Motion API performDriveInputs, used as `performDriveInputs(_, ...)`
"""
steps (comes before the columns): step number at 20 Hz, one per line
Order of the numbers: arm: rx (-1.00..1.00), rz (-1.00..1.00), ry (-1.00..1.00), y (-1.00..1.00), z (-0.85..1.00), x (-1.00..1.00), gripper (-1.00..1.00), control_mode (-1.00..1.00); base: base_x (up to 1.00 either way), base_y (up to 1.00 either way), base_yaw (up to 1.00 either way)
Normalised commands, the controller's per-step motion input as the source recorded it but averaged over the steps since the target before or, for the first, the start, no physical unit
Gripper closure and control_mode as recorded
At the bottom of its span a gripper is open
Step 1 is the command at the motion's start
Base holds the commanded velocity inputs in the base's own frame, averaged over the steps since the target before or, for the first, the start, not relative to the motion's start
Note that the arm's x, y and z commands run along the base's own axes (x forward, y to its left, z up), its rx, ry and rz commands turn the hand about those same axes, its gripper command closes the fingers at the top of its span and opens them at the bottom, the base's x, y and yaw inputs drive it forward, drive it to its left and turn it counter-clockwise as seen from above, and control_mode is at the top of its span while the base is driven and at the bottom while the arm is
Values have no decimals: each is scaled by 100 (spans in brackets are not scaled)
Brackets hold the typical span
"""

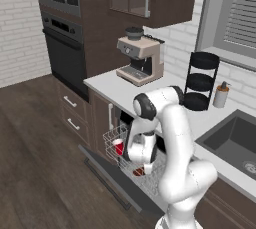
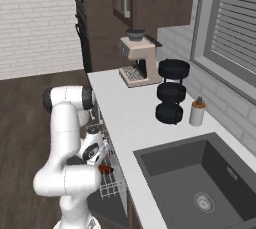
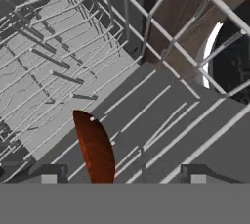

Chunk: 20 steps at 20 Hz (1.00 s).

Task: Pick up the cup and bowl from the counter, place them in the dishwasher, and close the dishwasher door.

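The dishwasher door [image 1: 107, 175] hangs open below the counter [image 1: 114, 86], with the wire rack [image 1: 112, 138] pulled out over it. The red cup [image 1: 118, 147] stands in the rack's left part. The reddish-brown bowl [image 1: 138, 172] lies in the rack just under my gripper [image 1: 146, 166]. In the hand view the bowl [image 3: 95, 150] stands on edge between the fingertips [image 3: 49, 177], nearer the left one and touching neither. My gripper [image 3: 122, 177] is open. From the right base view the bowl [image 2: 106, 169] sits at the rack's [image 2: 113, 189] near side, below the gripper [image 2: 100, 160].
A coffee machine [image 1: 140, 59], a black tiered rack [image 1: 200, 80] and a beige dispenser bottle [image 1: 220, 94] stand on the counter. The dark sink [image 1: 235, 140] lies to the right. A black wall oven [image 1: 63, 49] and brown drawers [image 1: 73, 113] are on the left.
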Motion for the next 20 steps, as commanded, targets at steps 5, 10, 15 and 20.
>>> performDriveInputs(5, 0, 3, -7, 15, 100, -47, -100, -100, 0, 0, 0)
performDriveInputs(10, -1, 8, -13, 57, 100, -52, -100, -100, 0, 0, 0)
performDriveInputs(15, -8, 2, -37, 52, 100, -22, -100, -100, 0, 0, 0)
performDriveInputs(20, -5, 2, -38, 25, 100, 1, -100, -100, 0, 0, 0)
